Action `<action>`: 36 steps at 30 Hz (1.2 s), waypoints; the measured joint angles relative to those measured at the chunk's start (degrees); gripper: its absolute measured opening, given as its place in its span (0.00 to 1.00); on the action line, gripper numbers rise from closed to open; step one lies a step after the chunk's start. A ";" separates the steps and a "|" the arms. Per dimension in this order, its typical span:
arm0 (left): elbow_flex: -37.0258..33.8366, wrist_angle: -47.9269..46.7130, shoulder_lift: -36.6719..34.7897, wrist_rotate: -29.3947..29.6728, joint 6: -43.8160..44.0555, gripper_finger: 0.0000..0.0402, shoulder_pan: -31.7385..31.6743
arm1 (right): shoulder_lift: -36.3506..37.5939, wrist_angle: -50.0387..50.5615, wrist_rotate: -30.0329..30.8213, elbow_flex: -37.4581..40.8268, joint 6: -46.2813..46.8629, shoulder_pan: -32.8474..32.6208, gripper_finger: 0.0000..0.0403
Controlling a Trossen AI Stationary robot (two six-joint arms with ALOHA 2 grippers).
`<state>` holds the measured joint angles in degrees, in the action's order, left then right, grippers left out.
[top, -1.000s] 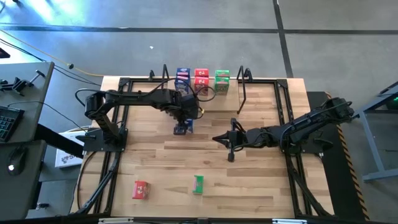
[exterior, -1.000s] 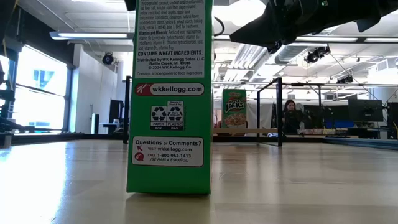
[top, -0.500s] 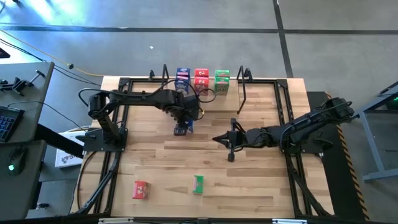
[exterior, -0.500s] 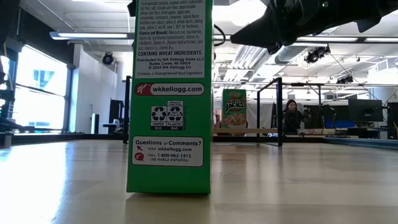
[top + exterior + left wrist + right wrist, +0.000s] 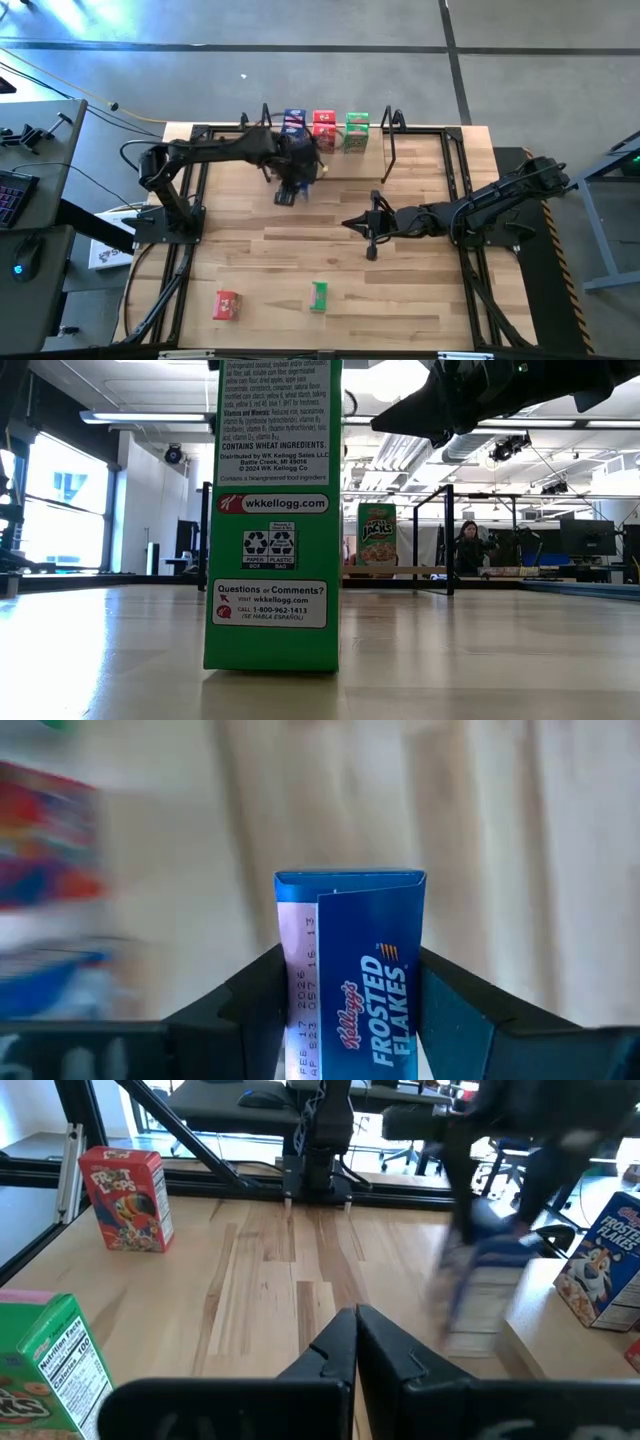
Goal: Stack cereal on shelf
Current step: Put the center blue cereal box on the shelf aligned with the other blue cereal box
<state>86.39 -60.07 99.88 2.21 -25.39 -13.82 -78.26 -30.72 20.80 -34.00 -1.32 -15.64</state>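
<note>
Boxes already stand on the shelf [image 5: 325, 135]; left fingers [image 5: 350, 1010] hold a blue box [image 5: 352, 970] nearby; red box [image 5: 227, 305] and green box [image 5: 319, 296] wait. Right fingers [image 5: 357, 1342] are closed, empty.

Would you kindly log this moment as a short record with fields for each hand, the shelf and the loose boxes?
left hand: shut on blue Frosted Flakes box, near the shelf
right hand: shut, empty, waiting mid-table
shelf: at the table's far edge; blue, red and green boxes lined up on it
loose boxes: red box and green box on the near part of the table
background: a person beyond the table in the low view
</note>
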 joint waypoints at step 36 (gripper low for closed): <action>5.59 -1.36 0.03 9.68 -8.91 0.55 -13.27 | -0.02 0.22 -2.26 0.00 0.44 0.00 0.00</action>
<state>91.98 -61.43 99.91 11.89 -34.29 -27.09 -78.28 -30.50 18.55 -34.00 -0.89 -15.64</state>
